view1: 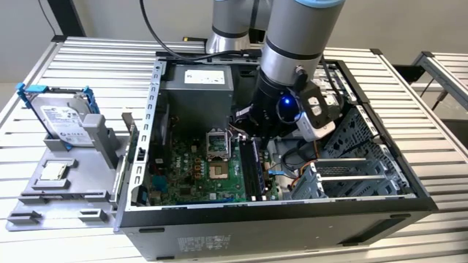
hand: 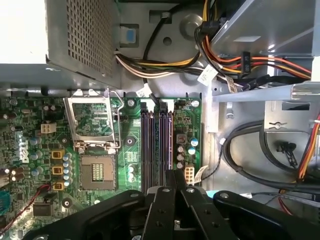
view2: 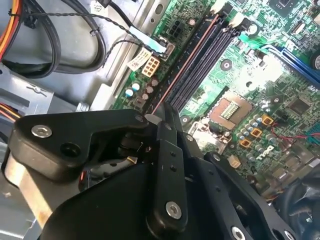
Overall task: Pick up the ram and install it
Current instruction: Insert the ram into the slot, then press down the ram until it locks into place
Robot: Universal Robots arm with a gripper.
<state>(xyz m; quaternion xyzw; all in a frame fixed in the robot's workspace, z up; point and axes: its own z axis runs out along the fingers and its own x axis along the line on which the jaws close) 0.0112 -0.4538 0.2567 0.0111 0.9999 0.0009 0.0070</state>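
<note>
The ram (view2: 186, 67) is a thin dark stick seen edge-on, standing along the outermost black slot of the motherboard (view2: 250, 80). In the first wrist view the ram (hand: 171, 145) runs beside the other slots (hand: 152, 147). My gripper (view2: 163, 116) has its black fingers closed together on the near end of the ram. In the exterior view the gripper (view1: 252, 136) reaches down inside the open computer case (view1: 292, 205), with the ram (view1: 255, 170) below it. Most of the ram's face is hidden.
The CPU socket (hand: 97, 172) lies beside the slots, and cable bundles (hand: 225, 65) and a drive cage (view1: 351, 164) crowd the other side. The power supply (view1: 197, 82) is at the case's back. Outside, a grey holder (view1: 66, 192) carries a hard drive (view1: 64, 123) and a small silver chip (view1: 55, 171).
</note>
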